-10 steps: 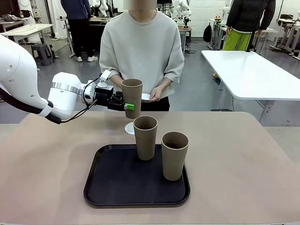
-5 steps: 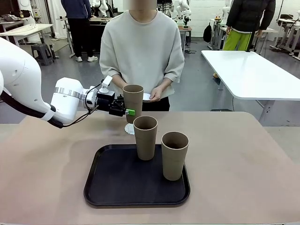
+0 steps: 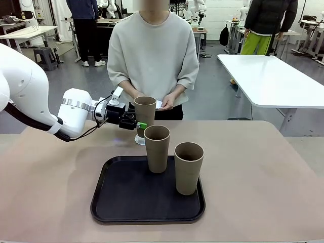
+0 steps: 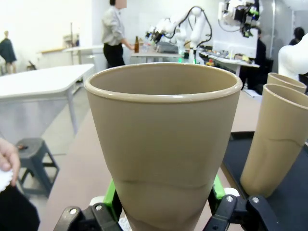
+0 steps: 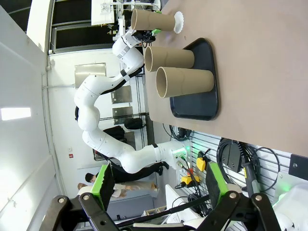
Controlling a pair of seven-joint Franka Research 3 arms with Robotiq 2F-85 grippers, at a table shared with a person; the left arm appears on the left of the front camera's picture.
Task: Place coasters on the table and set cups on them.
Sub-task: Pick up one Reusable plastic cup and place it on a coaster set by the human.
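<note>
Black tray [image 3: 116, 202] sits nearest, by the front edge of the desk [image 3: 263, 172], carrying the right cup [image 3: 189, 168] and, behind it, the middle cup [image 3: 157, 149]. Desk surface open on both sides of tray. Past the tray's far rim one coaster [image 3: 138, 139] lies on the desk, mostly hidden by the middle cup. Left end effector [image 3: 140, 124] clenched on third cup [image 3: 145, 112], upright over that coaster; base hidden, contact cannot be told. Right end effector [image 5: 159, 185] released, grasping nothing. Farthest, person's hand [image 3: 167, 103] holds spare coasters [image 3: 158, 105].
</note>
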